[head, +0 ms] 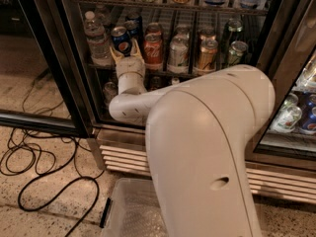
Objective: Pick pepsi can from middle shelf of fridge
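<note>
The pepsi can (121,39), blue with the round logo and a silver top, stands slightly tilted at the left of the middle shelf (217,76) in the open fridge (54,58). My gripper (126,57) reaches into the fridge just below the can. Its pale fingers (116,56) flank the can's lower part and are closed on it. My large white arm (207,147) fills the foreground and hides the lower shelf's middle.
A red Coca-Cola can (153,48), a silver can (178,53) and a gold can (207,56) stand right of the pepsi can. A water bottle (96,41) stands to its left. Black cables (44,181) lie on the floor, with a clear bin (133,211) beside them.
</note>
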Motion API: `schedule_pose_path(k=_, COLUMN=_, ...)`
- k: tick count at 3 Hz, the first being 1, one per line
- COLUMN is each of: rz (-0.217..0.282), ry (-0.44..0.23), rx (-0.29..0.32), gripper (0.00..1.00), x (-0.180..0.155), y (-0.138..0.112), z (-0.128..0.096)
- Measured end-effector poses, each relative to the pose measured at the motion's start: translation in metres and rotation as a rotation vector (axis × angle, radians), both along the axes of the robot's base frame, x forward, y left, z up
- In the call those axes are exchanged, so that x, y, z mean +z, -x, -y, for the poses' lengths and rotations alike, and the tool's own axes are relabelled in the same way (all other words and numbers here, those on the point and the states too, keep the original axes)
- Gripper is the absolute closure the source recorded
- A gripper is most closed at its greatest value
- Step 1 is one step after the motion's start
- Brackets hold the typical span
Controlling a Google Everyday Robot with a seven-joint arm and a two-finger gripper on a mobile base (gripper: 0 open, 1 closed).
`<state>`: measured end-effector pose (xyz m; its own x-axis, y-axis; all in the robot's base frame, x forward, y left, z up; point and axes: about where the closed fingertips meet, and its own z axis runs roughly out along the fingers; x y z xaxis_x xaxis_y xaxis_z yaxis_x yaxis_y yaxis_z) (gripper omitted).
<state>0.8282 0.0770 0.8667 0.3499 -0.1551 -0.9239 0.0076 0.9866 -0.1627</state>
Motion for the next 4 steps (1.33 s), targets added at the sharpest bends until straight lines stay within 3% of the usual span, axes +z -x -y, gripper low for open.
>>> schedule_pose_path(k=1, rz=-0.036, ry=-0.034, rx=0.012, gripper=1.00, x=-0.001, y=0.007, z=0.001)
schedule_pose_path(k=3, rz=-0.167, ry=-0.140, rx=0.063, gripper=1.00, x=-0.008, y=0.033, z=0.008)
schedule_pose_path(k=4, rz=-0.167, ry=-0.140, rx=0.063, gripper=1.00, x=-0.008, y=0.033, z=0.008)
